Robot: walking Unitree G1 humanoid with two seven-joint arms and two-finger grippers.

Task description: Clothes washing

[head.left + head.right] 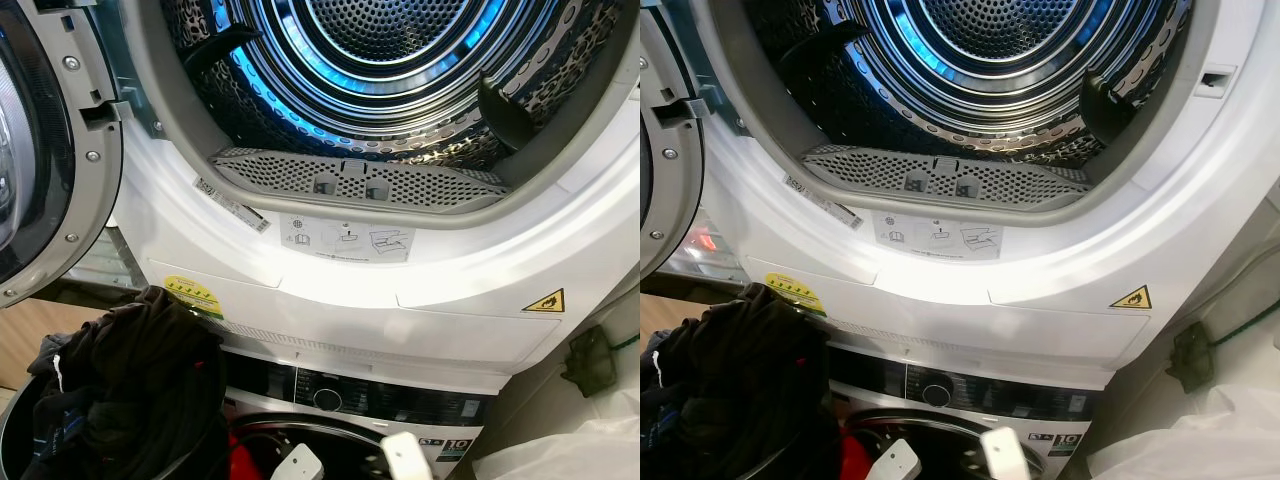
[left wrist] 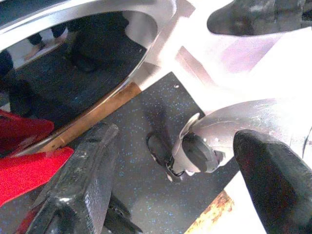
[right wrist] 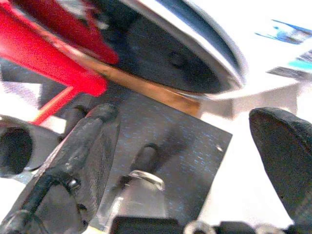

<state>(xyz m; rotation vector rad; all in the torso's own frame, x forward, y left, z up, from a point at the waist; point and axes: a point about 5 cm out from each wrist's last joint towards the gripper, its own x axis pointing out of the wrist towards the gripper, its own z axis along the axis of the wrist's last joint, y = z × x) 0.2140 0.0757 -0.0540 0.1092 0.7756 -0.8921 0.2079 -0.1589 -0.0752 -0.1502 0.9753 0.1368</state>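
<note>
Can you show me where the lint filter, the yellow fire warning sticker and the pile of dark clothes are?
Lint filter (image 1: 355, 180): left eye view, on its perforated grey middle.
Warning sticker (image 1: 545, 301): left eye view, on the yellow triangle.
Dark clothes (image 1: 130, 390): left eye view, on the middle of the black heap.

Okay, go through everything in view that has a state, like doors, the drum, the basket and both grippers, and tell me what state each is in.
Upper machine door: swung open to the left.
Upper drum: empty, lit blue inside.
Lint filter: seated in the door opening.
Lower machine control panel: dark; no lit display can be made out.
Laundry basket: piled with dark clothes.
Left gripper: open, holding nothing.
Right gripper: open, holding nothing.
</note>
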